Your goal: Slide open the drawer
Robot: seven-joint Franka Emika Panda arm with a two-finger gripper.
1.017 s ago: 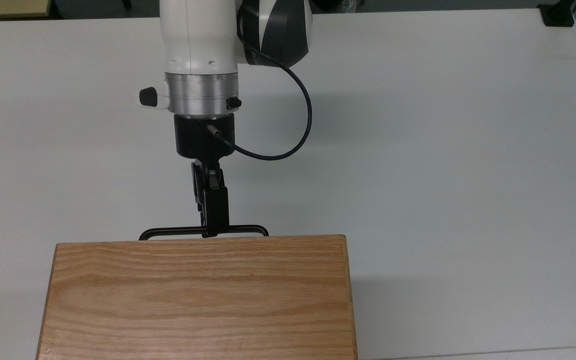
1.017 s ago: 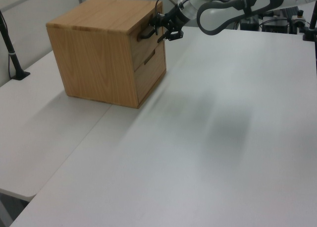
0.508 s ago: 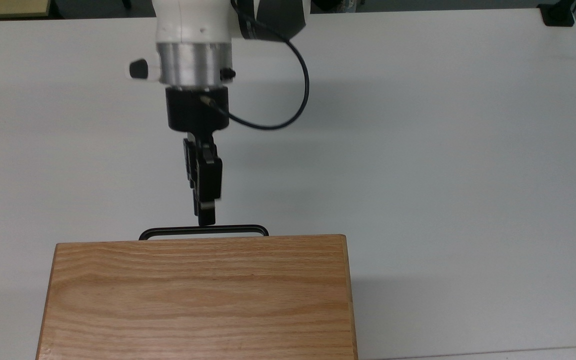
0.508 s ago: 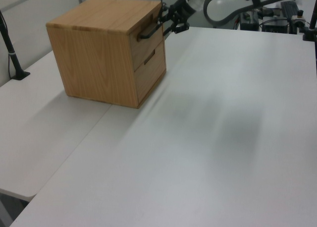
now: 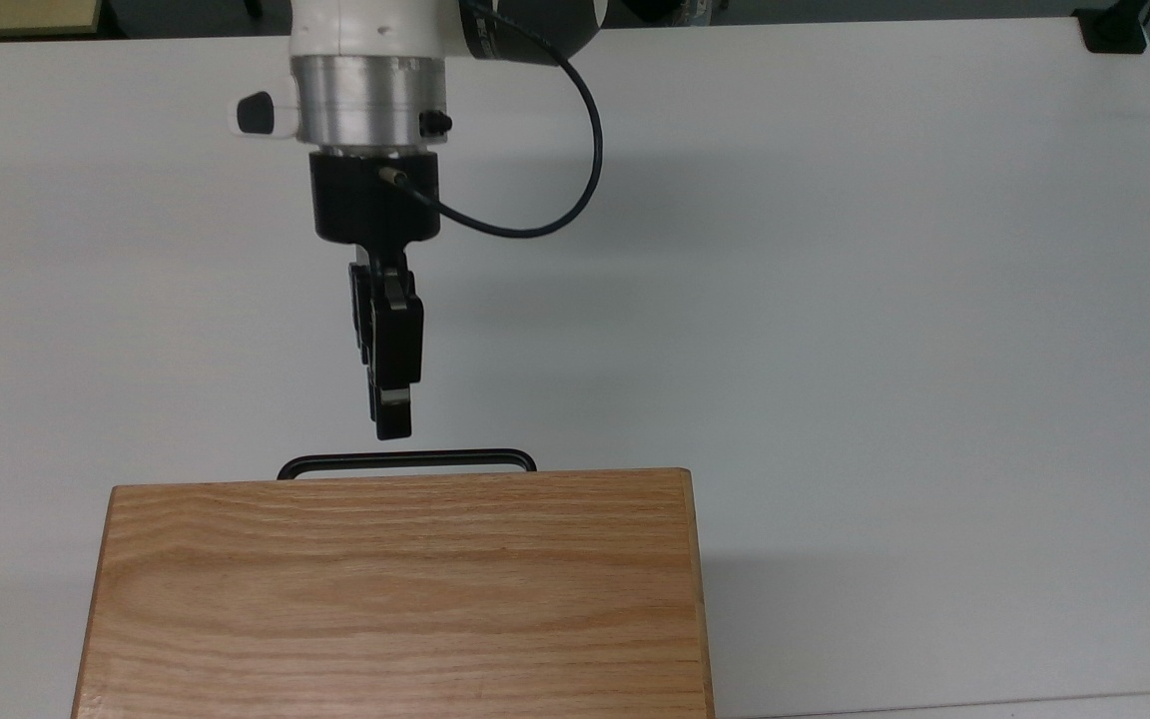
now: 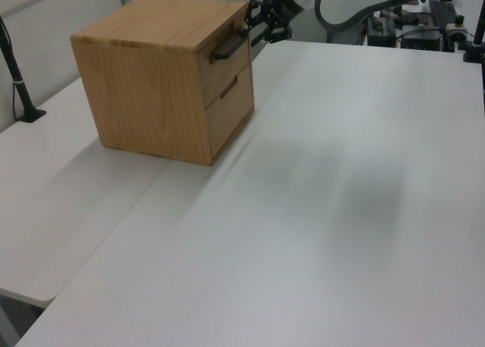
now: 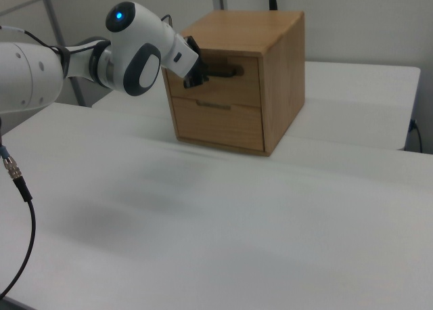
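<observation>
- Black gripper [image 5: 392, 429] hangs just short of the handle [image 5: 405, 461], a sliver of white table [image 5: 884, 300] between them in the top view; its fingers are partly open.
- Nothing is held or touched.
- Upper drawer [image 7: 215, 80] sits flush in the oak cabinet [image 6: 151, 97] (a second drawer below it, also closed).
- Bare tabletop lies wide all around the arm [image 7: 139, 56].

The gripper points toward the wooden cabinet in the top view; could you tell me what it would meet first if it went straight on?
Most likely the black bar handle of the upper drawer. The gripper sits just short of it, though its height relative to the bar is hard to judge.
</observation>
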